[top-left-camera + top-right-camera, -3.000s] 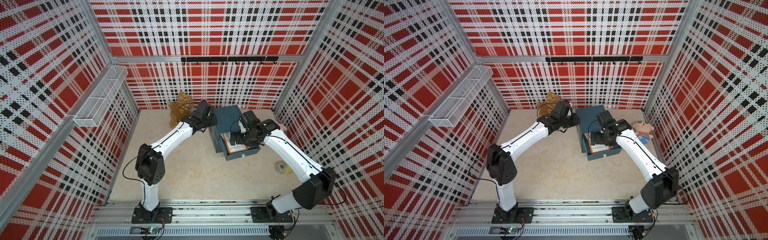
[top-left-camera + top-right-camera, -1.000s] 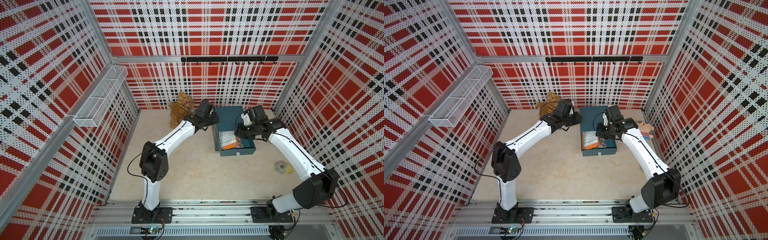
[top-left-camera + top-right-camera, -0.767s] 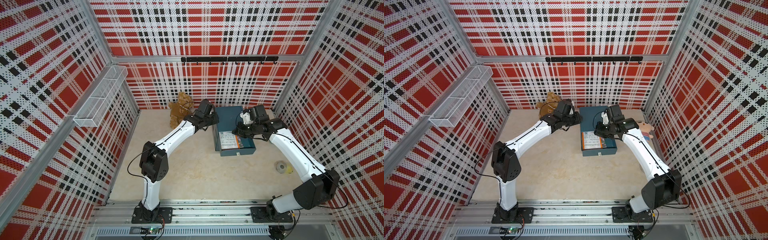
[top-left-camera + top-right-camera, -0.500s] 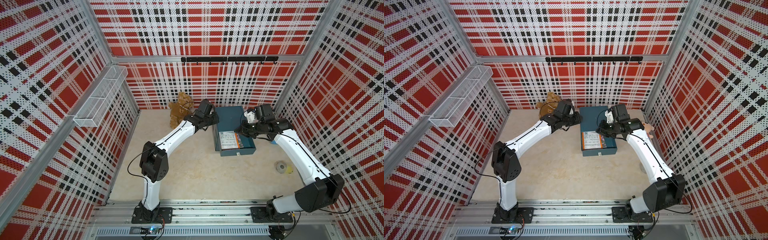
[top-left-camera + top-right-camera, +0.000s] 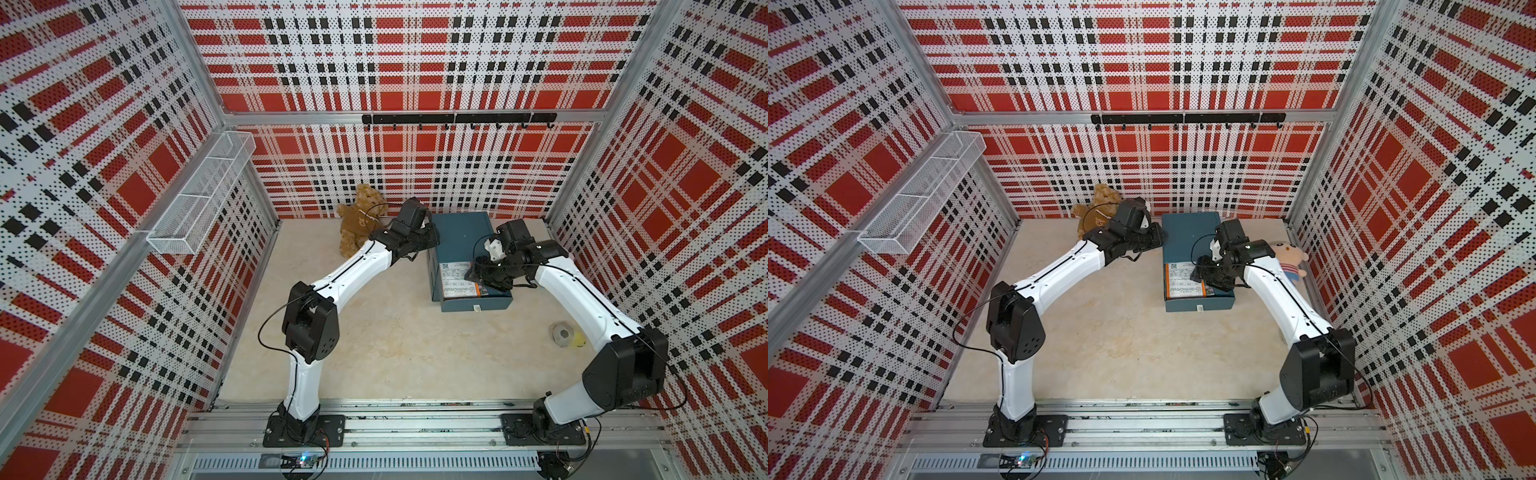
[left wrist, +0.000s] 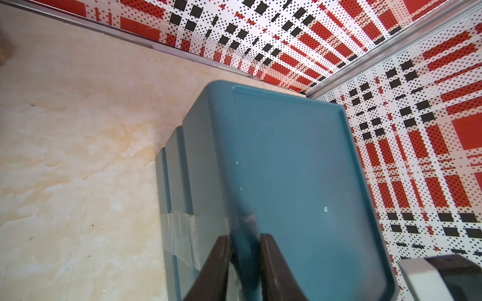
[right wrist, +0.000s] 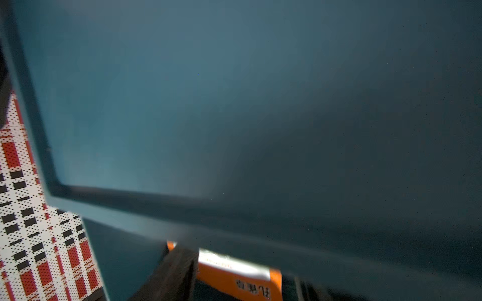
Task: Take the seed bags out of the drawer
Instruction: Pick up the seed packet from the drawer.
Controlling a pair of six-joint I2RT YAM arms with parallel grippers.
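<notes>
A teal cabinet (image 5: 461, 232) stands at the back with its top drawer (image 5: 476, 305) pulled out. The seed bags (image 5: 457, 282) (image 5: 1183, 284) lie stacked inside; the top one shows a white printed label with an orange border. My left gripper (image 5: 432, 241) (image 6: 245, 247) is shut on the cabinet's raised top rim (image 6: 242, 203). My right gripper (image 5: 480, 277) (image 5: 1204, 276) hangs low over the drawer's right side. In the right wrist view its fingers (image 7: 177, 271) stand apart, open, with an orange seed bag (image 7: 234, 276) beyond them.
A brown teddy bear (image 5: 357, 224) sits left of the cabinet behind my left arm. A striped doll (image 5: 1287, 259) lies against the right wall. A grey tape roll (image 5: 563, 334) is on the floor at the right. On the left wall is a wire basket (image 5: 199, 199).
My right gripper has gone from wide open to part open over the drawer, and its arm has swung a little right. The top bag still shows its white label. The left arm held still.
</notes>
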